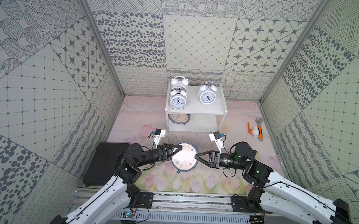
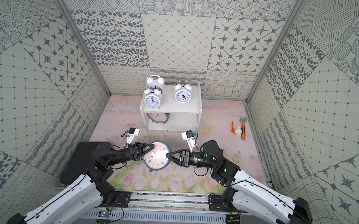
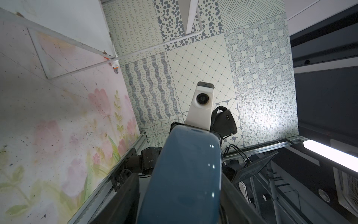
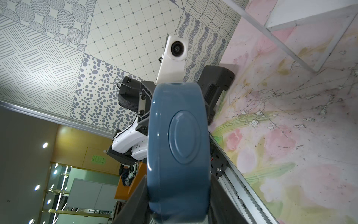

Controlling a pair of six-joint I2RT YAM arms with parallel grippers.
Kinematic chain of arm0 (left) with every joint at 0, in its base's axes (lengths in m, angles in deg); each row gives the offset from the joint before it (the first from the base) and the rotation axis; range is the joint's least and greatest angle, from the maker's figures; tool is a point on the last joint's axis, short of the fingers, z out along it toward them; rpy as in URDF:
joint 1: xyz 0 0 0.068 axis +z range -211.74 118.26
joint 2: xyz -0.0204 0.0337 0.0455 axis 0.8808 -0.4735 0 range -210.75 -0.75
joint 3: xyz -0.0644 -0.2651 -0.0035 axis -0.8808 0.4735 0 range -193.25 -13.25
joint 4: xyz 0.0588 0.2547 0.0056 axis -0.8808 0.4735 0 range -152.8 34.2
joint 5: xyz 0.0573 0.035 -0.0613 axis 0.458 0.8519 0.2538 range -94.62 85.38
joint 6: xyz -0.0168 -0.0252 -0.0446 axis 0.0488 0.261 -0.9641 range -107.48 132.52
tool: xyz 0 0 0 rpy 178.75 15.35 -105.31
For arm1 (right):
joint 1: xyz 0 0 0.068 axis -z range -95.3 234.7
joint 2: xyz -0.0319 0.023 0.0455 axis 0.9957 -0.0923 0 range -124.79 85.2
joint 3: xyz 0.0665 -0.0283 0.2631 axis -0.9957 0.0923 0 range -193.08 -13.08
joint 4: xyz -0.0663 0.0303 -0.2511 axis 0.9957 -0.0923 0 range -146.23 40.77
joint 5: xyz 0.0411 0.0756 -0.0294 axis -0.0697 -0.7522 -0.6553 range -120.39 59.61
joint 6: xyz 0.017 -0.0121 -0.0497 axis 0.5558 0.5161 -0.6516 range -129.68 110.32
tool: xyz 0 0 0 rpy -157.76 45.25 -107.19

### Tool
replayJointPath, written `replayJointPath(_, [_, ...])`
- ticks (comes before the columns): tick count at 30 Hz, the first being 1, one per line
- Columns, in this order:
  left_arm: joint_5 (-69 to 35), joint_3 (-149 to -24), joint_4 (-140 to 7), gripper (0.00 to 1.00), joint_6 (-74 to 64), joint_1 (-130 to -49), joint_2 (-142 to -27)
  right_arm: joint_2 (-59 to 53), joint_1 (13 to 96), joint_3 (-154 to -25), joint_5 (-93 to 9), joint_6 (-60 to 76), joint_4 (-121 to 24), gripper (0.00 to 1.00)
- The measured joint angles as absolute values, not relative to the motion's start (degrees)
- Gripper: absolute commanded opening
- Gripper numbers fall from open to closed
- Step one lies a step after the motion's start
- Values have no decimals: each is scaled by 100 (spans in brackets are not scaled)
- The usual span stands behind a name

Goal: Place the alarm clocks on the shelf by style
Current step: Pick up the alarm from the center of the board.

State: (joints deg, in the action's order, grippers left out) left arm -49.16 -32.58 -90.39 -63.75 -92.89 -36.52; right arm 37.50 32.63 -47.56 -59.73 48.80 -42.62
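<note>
A large blue-cased alarm clock (image 1: 184, 157) (image 2: 157, 155) is held face up above the floral mat, between both arms. My left gripper (image 1: 175, 153) (image 3: 180, 203) is closing on its left rim. On the opposite rim my right gripper (image 1: 195, 157) (image 4: 177, 203) is shut; in both wrist views the blue case (image 3: 184, 174) (image 4: 178, 151) fills the space between the jaws. The white shelf (image 1: 195, 106) (image 2: 170, 107) stands behind. Its top tier holds three white twin-bell clocks (image 1: 178, 100) (image 1: 179, 81) (image 1: 207, 95). A second blue clock (image 1: 178, 118) stands on the lower tier at the left.
An orange-and-white tool with a wrench (image 1: 256, 130) lies on the mat to the right of the shelf. A black flat box (image 1: 104, 163) sits at the left beside my left arm. The metal rail (image 1: 170, 199) runs along the front edge.
</note>
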Motion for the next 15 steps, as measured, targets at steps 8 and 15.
replayJointPath(8, [-4870, -3227, -9074, 51, -6353, -9303, -3403, 3663, 3298, -4780, -6080, 5046, -4069, 34])
replayJointPath(15, [-4531, -3092, -9094, 29, -6335, -9307, -3237, 3411, 3302, -4791, -6041, 5297, -3790, 50])
